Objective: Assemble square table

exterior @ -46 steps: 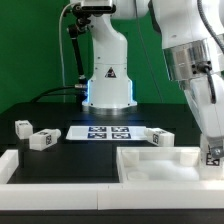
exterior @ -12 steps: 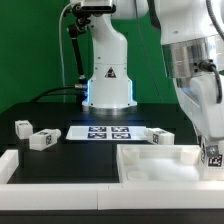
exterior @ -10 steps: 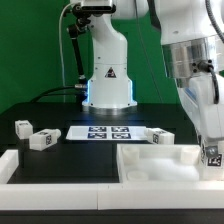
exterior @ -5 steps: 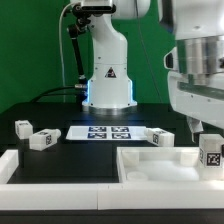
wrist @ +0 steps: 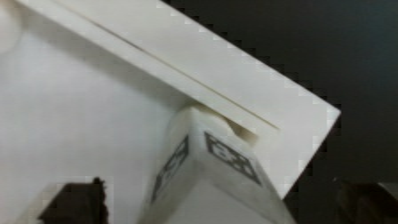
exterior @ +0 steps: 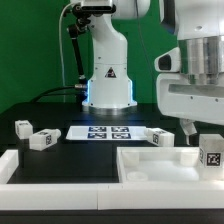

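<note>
The square table top point(exterior: 150, 168) lies rim-up at the front of the exterior view's right; its corner shows in the wrist view point(wrist: 107, 120). One white tagged leg point(exterior: 211, 152) stands upright in its near right corner, also in the wrist view point(wrist: 222, 170). My gripper point(exterior: 206, 128) hangs just above this leg, open, with a gap between each finger and the leg point(wrist: 217, 205). Two legs point(exterior: 22, 127) point(exterior: 40, 140) lie at the exterior view's left. Another leg point(exterior: 160, 137) lies behind the top.
The marker board point(exterior: 105, 132) lies flat in the middle of the black table, in front of the arm's base point(exterior: 108, 90). A long low white rail point(exterior: 50, 168) runs along the front left.
My gripper was low around the leg in the top's near right corner. It has let go; the leg stays standing in the corner.
</note>
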Motion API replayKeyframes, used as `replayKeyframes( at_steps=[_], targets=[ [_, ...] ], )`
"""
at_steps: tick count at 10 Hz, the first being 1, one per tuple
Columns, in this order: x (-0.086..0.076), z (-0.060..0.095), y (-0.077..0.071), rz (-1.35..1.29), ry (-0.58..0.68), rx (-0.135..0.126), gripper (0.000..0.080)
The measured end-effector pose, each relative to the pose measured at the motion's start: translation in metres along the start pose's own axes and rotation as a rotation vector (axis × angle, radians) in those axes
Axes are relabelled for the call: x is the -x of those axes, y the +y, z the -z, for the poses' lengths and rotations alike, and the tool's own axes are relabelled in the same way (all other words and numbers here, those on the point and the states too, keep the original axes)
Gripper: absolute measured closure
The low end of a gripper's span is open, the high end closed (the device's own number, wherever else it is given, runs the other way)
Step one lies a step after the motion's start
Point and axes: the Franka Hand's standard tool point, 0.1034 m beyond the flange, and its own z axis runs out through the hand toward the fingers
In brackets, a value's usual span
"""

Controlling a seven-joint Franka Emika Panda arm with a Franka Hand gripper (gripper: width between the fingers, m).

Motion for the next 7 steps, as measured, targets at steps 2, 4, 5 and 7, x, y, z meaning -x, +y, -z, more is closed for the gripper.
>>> replayKeyframes(
  at_steps=[2, 4, 5, 7],
  targets=[
    [-0.0024, 0.0019, -0.0020, 0.273, 0.012, 0.000, 0.0150],
    [-0.0025, 0.0015, -0.0015, 0.244, 0.012, 0.000, 0.0178],
    [-0.0025, 0.0015, -0.0015, 0.235, 0.012, 0.000, 0.0178],
    [-0.0044, 0.0017, -0.0001, 0.144, 0.014, 0.001, 0.0354]
  ],
)
